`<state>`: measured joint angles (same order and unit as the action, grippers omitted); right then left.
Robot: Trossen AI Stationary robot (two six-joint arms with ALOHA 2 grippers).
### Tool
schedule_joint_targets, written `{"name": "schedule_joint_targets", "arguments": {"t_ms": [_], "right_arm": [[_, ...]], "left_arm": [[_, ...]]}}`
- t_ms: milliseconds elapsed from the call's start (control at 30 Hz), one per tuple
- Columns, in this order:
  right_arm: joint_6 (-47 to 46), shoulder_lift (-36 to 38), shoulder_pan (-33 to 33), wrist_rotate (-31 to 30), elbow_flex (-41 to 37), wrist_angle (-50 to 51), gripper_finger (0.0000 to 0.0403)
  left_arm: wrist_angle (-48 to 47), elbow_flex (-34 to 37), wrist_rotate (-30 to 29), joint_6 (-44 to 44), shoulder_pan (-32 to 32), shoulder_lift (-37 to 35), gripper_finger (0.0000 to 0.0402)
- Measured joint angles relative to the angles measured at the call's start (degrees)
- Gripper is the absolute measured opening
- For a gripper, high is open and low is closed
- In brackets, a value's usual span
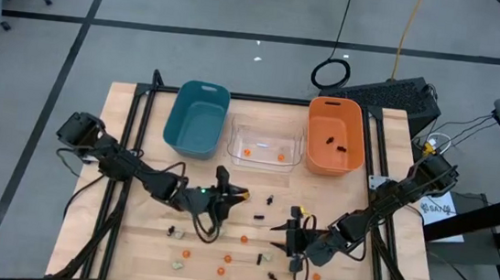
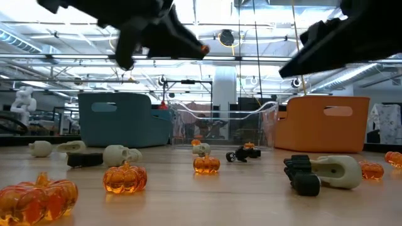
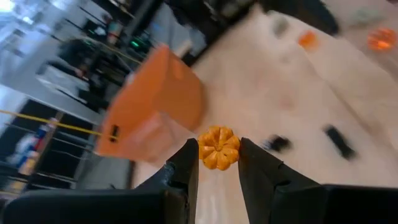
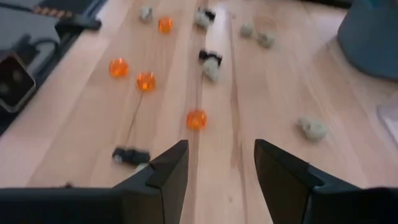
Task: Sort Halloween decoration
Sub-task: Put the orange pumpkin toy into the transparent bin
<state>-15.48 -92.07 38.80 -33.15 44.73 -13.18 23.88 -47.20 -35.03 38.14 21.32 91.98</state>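
While the left gripper (image 3: 218,163) hangs above the middle of the wooden table (image 1: 130,239), in front of the clear plastic bin (image 1: 266,145), its two dark fingers are closed narrowly on a small ribbed orange pumpkin trinket (image 3: 218,148); the high view shows that same pumpkin as an orange speck at the fingertips. The right gripper (image 4: 221,163) hovers low over the front right part of the table with its fingers spread apart and nothing between them.

At the back of the table three bins stand in a row: a teal plastic bin (image 1: 196,118) on the left, the clear one in the middle, and an orange plastic bin (image 1: 334,135) on the right. The clear bin holds a few small orange pieces, and the orange bin holds a couple of dark ones.

The rest of the decorations lie scattered across the front of the table: translucent orange pumpkins (image 2: 125,177), pale skull-like lumps (image 2: 121,154) and small black spidery pieces (image 2: 239,155). One orange pumpkin (image 4: 196,119) sits on the bare wood just ahead of the right gripper's open fingers.
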Motion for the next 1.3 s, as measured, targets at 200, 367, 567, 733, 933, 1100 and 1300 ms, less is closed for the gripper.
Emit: {"name": "schedule_joint_targets", "arguments": {"t_ms": [200, 367, 567, 733, 933, 1100, 1300], "right_arm": [[-2.8, 0.0, 2.5, 0.1, 0.0, 3.5, 0.0167], [-2.4, 1.0, 3.7, 0.1, 0.0, 4.1, 0.0167], [-2.3, 1.7, 4.1, -1.2, 0.0, 5.0, 0.0167], [-2.3, 1.7, 4.1, -1.4, 0.0, 4.9, 0.0167], [-1.8, 1.7, 4.1, -5.1, 0.0, 4.9, 0.0167], [-1.9, 1.7, 4.0, -6.2, 0.0, 4.8, 0.0167], [-1.9, 1.7, 3.9, -6.3, 0.0, 4.8, 0.0167]], "left_arm": [[7.8, 0.0, 4.0, 7.1, -5.4, -0.6, 0.0086], [8.5, -1.0, 9.4, 7.4, -11.7, -2.0, 0.0086], [2.0, -4.9, 23.0, -0.8, -21.5, -2.1, 0.0086], [-5.3, -6.5, 29.6, -12.7, -29.1, -2.1, 0.0086], [-13.2, -6.5, 30.5, -23.2, -34.1, -1.1, 0.0086], [-16.8, -6.3, 30.5, -25.8, -34.8, 0.1, 0.0087], [-15.7, -6.5, 30.5, -28.8, -34.9, 1.5, 0.0116]]}}
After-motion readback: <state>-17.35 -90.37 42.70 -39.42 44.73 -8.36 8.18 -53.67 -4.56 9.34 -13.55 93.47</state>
